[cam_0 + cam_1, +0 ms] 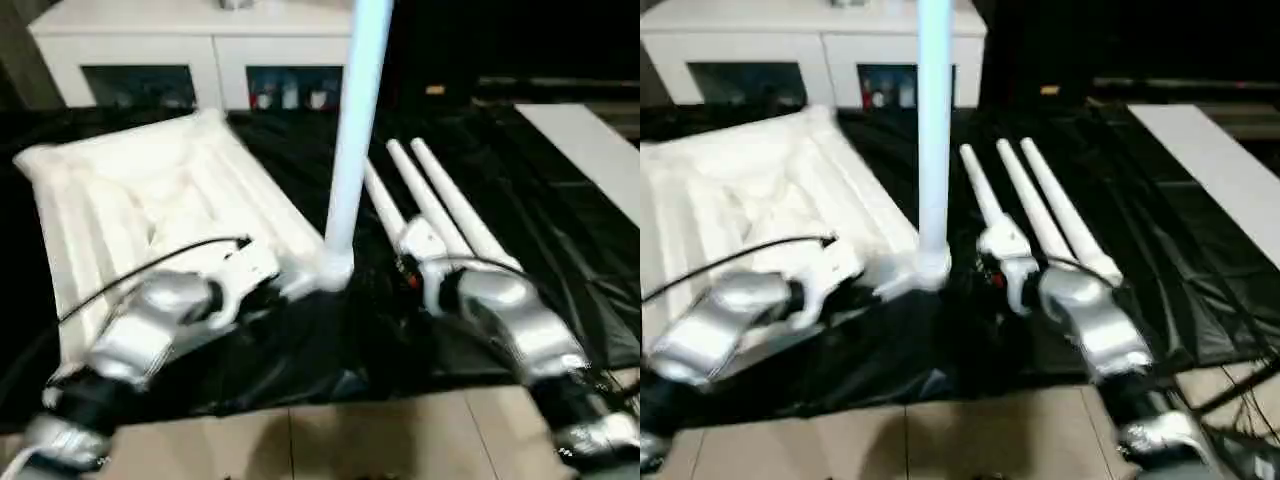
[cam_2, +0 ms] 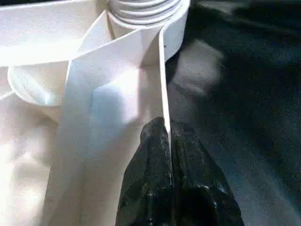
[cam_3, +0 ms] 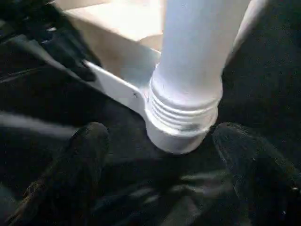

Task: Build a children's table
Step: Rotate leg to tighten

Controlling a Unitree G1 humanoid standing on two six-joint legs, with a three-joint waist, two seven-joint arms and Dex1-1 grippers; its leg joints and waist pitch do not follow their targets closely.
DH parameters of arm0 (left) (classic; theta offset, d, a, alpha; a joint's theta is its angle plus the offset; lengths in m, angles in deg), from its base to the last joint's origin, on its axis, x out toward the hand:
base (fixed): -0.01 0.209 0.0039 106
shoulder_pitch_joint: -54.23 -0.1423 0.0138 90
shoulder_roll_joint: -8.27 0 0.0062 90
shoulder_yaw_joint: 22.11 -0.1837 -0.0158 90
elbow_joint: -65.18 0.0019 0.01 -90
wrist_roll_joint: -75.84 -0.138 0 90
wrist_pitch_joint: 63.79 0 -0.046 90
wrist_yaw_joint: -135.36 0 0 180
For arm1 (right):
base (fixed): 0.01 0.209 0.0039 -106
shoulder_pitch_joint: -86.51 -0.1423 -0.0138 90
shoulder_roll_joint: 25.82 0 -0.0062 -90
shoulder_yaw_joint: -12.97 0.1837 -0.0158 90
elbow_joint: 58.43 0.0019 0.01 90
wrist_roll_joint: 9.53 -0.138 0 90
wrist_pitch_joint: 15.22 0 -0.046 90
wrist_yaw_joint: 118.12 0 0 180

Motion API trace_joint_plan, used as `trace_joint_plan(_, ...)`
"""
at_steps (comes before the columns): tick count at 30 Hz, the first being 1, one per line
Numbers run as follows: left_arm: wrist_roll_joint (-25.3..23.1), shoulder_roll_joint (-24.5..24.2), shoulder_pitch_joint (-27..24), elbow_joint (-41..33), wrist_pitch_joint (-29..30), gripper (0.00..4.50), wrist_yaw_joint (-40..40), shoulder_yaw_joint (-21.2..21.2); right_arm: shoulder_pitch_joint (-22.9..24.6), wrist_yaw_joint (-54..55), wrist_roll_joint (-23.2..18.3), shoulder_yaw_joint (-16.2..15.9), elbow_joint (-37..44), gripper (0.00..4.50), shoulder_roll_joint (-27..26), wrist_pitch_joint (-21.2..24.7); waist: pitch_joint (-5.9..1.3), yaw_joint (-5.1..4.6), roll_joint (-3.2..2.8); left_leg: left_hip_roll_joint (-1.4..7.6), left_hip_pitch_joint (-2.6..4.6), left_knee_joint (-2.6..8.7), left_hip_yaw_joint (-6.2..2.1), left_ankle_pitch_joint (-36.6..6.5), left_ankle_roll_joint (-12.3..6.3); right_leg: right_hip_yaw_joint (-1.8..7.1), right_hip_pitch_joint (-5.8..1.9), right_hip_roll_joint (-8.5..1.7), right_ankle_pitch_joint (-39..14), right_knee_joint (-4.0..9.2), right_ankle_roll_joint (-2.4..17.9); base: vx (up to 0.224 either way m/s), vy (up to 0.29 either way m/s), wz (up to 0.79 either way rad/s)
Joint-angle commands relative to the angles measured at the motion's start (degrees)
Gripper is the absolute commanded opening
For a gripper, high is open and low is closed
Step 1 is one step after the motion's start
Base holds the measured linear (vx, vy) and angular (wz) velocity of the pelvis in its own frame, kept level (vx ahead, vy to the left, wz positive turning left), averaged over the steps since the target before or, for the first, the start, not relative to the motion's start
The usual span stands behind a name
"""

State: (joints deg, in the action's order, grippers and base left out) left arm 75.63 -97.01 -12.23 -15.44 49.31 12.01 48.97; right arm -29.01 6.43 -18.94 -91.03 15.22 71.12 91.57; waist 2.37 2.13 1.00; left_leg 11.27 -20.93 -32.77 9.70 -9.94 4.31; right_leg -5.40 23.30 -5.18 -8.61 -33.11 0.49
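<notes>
The children's table's white tabletop lies underside up on the black cloth. One white leg stands upright in its near right corner socket, thread rings showing at the base. My left gripper is shut on the thin rim wall of the tabletop just beside that socket. My right gripper is open, one black finger on each side of the leg's base, neither touching it. Three more legs lie side by side on the cloth, right of the upright one.
A white glass-door cabinet stands behind the black-draped work table. A flat white board lies at the far right. The table's near edge runs under my forearms, with tiled floor below it.
</notes>
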Motion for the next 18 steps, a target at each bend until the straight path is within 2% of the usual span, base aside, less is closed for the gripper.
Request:
trace_joint_plan(1, -0.6, 0.0, -0.8, -0.2, 0.3, 0.0, 2.4, -4.0, -0.8, -2.6, -1.5, -0.2, 0.7, 3.92, -0.3, 0.4, -3.42, 0.02, -0.31, 1.92, 0.52, 3.51, 0.05, -13.8, -3.23, 2.91, -2.87, -2.65, -11.1, 2.92, 13.3, 0.0, 0.0, 0.0)
trace_joint_plan(2, -0.7, 0.1, -0.6, 0.0, 0.2, 0.0, 2.3, -4.0, -1.2, -3.1, -0.9, -0.6, -0.3, 3.92, -0.3, -0.5, -3.26, 0.37, -0.55, 2.08, 1.08, 3.57, 0.2, -14.8, -2.51, 3.07, -2.44, -2.57, -11.3, 2.91, 13.9, 0.0, 0.0, 0.0)
trace_joint_plan(3, -0.7, 0.1, -0.5, 0.1, 0.2, 0.0, 2.2, -4.0, -1.5, -3.3, -0.4, -0.8, -0.9, 3.92, -0.3, -1.0, -3.13, 0.35, -0.5, 2.04, 0.89, 3.73, 0.18, -16.1, -1.82, 3.03, -2.63, -2.5, -12.9, 2.94, 13.5, 0.0, 0.0, 0.0)
trace_joint_plan(4, -0.8, 0.2, -0.3, 0.2, 0.0, 0.0, 2.2, -3.9, -2.0, -3.0, 0.3, -1.0, -1.9, 3.92, -0.4, -1.5, -3.09, 0.27, -0.09, 2.0, 0.81, 3.83, 0.1, -17.5, -1.22, 2.99, -2.73, -2.63, -15.4, 3.15, 12.6, 0.0, 0.0, 0.0)
trace_joint_plan(5, -1.0, 0.2, -0.1, 0.3, -0.1, 0.0, 2.2, -3.8, -2.7, -2.6, 1.2, -1.2, -3.3, 3.92, -0.7, -2.3, -3.02, 0.2, -0.34, 1.95, 0.88, 3.86, -0.01, -18.5, -0.62, 3.01, -2.54, -2.71, -17.4, 3.31, 12.0, 0.0, 0.0, 0.0)
trace_joint_plan(6, -1.1, 0.2, 0.0, 0.4, -0.2, 0.0, 2.3, -3.8, -3.4, -2.3, 1.8, -1.5, -4.6, 3.92, -0.9, -2.8, -3.03, 0.2, -0.33, 1.95, 0.93, 3.83, -0.04, -18.8, -0.43, 3.03, -2.55, -2.75, -18.0, 3.38, 11.6, 0.0, 0.0, 0.0)
trace_joint_plan(7, -1.1, 0.2, 0.0, 0.3, -0.2, 0.0, 2.4, -3.7, -3.7, -2.3, 2.0, -1.7, -5.2, 3.92, -0.9, -3.0, -3.07, 0.1, -0.05, 1.94, 0.85, 3.81, -0.06, -19.0, -0.35, 3.03, -2.56, -2.78, -18.4, 3.36, 11.4, 0.0, 0.0, 0.0)
trace_joint_plan(8, -1.0, 0.1, -0.1, 0.1, -0.2, 0.0, 2.8, -3.7, -4.2, -2.2, 2.5, -2.2, -6.2, 3.92, -0.8, -3.6, -3.09, 0.08, -0.06, 1.91, 0.81, 3.8, -0.11, -19.0, -0.29, 3.03, -2.58, -2.83, -18.9, 3.42, 11.1, 0.0, 0.0, 0.0)
trace_joint_plan(11, -0.9, -0.2, -0.2, -0.2, -0.2, 0.0, 3.2, -3.6, -4.8, -2.0, 2.9, -2.1, -7.8, 3.92, -1.1, -4.4, -3.21, 0.11, -0.11, 1.88, 0.72, 3.69, -0.05, -17.6, -0.48, 3.13, -2.64, -2.86, -17.7, 3.32, 11.0, 0.0, 0.0, 0.0)
trace_joint_plan(12, -0.8, -0.2, -0.3, -0.3, -0.2, 0.0, 3.3, -3.6, -5.6, -1.1, 2.2, -0.6, -9.9, 3.92, -2.4, -5.2, -3.34, 0.11, -0.06, 1.82, 0.66, 3.59, 0.01, -16.5, -0.81, 3.16, -2.72, -2.84, -16.2, 3.14, 11.4, 0.0, 0.0, 0.0)
trace_joint_plan(15, -0.8, -0.2, -0.3, -0.2, -0.4, 0.0, 3.3, -3.6, -7.0, -0.2, 1.7, 1.0, -13.3, 3.92, -3.9, -6.6, -3.5, 0.07, -0.15, 1.82, 0.59, 3.47, 0.06, -14.5, -1.18, 3.13, -2.79, -2.74, -13.0, 2.72, 12.7, 0.0, 0.0, 0.0)
trace_joint_plan(18, -0.9, -0.2, -0.2, -0.1, -0.6, 0.0, 3.4, -3.6, -7.9, -0.6, 1.3, 1.3, -16.0, 3.92, -4.7, -7.9, -3.62, 0.24, -0.32, 1.86, 0.65, 3.38, 0.13, -13.3, -1.53, 3.07, -2.92, -2.68, -10.4, 2.4, 13.7, 0.0, 0.0, 0.0)
